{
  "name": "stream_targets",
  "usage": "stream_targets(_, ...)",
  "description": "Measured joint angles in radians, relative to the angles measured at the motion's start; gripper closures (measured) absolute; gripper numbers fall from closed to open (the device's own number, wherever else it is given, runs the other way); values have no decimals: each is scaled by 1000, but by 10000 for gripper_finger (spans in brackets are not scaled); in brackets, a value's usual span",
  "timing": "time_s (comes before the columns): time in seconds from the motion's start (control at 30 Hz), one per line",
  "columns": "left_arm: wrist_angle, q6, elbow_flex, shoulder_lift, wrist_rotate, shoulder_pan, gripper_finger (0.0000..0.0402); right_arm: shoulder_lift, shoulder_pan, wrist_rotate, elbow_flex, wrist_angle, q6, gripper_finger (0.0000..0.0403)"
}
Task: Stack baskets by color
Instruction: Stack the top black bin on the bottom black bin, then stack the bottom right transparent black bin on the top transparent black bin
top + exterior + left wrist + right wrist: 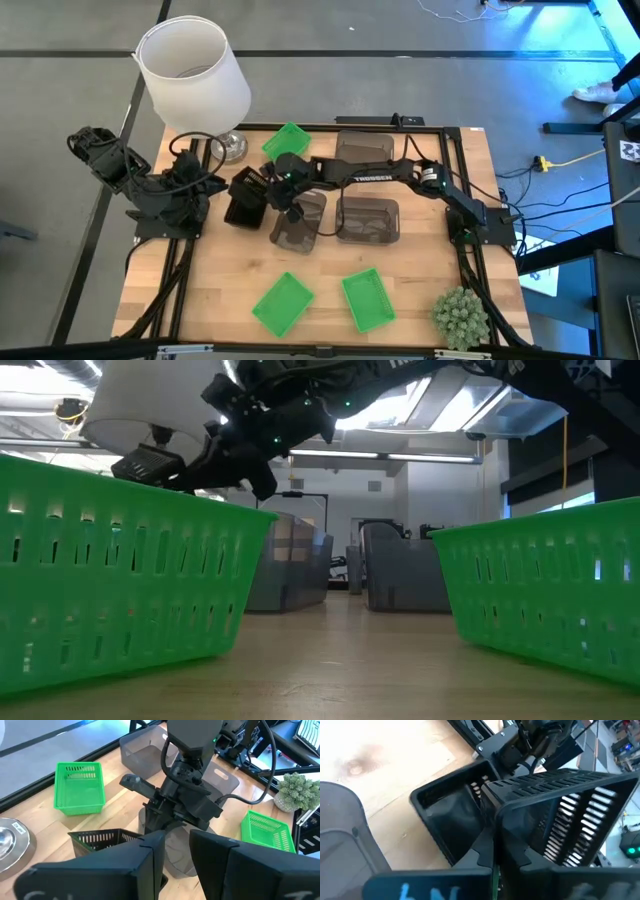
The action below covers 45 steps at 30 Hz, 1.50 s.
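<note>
Two green baskets [110,590] fill the low view's foreground, hiding most of the table. Behind them, the right gripper [268,188] is clamped on a tilted black basket [560,815] above another black basket [451,822], beside grey baskets [367,218]; the left gripper [175,855] waits with fingers apart by the lamp [193,72].

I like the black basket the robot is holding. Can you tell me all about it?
The black basket is small, rectangular, plastic-looking, with slotted sides. The right gripper is shut on its rim, holding it tilted above a second black basket on the wooden table, near the left arm's base. Whether the two baskets touch is unclear.
</note>
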Motion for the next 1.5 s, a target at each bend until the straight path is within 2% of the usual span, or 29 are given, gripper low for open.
stream_targets(0.1,-1,0,0,0,0,0,319,0,2,0,0,1,-19,391)
stream_targets(0.3,-19,-1,0,0,0,0,319,0,16,40,0,-17,-22,351)
stream_targets(0.57,-23,-1,0,0,2,0,319,0,29,54,0,-53,-69,334)
stream_targets(0.67,-38,-2,0,0,3,0,319,0,37,133,13,-54,-57,333)
stream_targets(0.8,-46,-1,0,0,3,0,319,-13,42,208,56,-95,42,332)
stream_targets(1.1,-98,0,0,1,3,0,319,-69,28,105,228,-391,300,332)
stream_targets(1.3,-99,89,0,1,21,0,319,-71,28,83,387,-594,422,331)
stream_targets(1.5,-119,100,0,1,23,0,319,-145,31,77,374,-711,561,331)
